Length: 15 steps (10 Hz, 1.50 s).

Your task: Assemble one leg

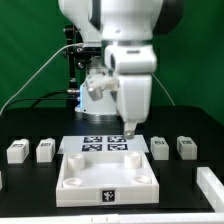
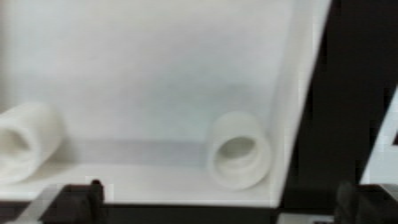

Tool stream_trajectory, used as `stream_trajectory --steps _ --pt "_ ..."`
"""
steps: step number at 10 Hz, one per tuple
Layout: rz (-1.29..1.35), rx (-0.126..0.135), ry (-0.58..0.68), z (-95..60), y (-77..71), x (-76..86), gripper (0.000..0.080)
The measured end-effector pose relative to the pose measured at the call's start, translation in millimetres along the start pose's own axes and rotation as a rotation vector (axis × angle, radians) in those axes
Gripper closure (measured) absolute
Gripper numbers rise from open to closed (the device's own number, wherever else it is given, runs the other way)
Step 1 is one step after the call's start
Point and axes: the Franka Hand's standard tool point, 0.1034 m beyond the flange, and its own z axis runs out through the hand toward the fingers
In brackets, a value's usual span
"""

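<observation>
Over the exterior view's right end of the marker board (image 1: 104, 146), close to where it met the far edge of the white slab (image 1: 108, 178), the gripper (image 1: 128, 135) hung pointing straight down from the white arm (image 1: 130, 50). It was spread wide and held nothing. In the wrist view the two dark fingertips (image 2: 71, 203) stood far apart, with the slab's flat top, two of its round corner sockets (image 2: 240, 150) and some bare black table between and beyond them. The slab lay flat on the black table (image 1: 30, 175), just in front of the marker board, and carried a small square marker on its front face (image 1: 108, 196). The leg (image 1: 160, 147) closest to the gripper sat on the table just beside the slab on the exterior view's right, clear of the fingers and not fitted into any socket. The other legs lay in the same row: one (image 1: 186, 147) further to the right and two (image 1: 45, 150) (image 1: 17, 151) on the exterior view's left, each apart from its neighbour. A further white block (image 1: 210, 185) lay nearer the camera on the right, cut off by the picture's edge.
</observation>
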Motion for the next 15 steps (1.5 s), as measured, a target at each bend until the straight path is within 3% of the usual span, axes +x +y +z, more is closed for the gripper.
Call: stream_trajectory --steps 2,3,6,7,8,10,11,15 --pt "0.026 0.021 0.021 32.7 -12.9 -17.7 0.015" --pt "0.039 0.034 0.025 39.2 -16.1 -19.9 0.015" --pt "0.054 0.039 0.027 41.7 -16.5 -19.4 0.015" --pt "0.054 0.039 0.027 41.9 -16.6 -19.4 0.0261" --pt "0.054 0.04 0.027 42.0 -16.7 -19.4 0.0261" --pt "0.055 0.04 0.027 42.3 -16.9 -19.5 0.062" --pt "0.055 0.041 0.027 42.4 -17.0 -19.5 0.0735" --pt "0.055 0.04 0.027 42.2 -16.8 -19.8 0.0741"
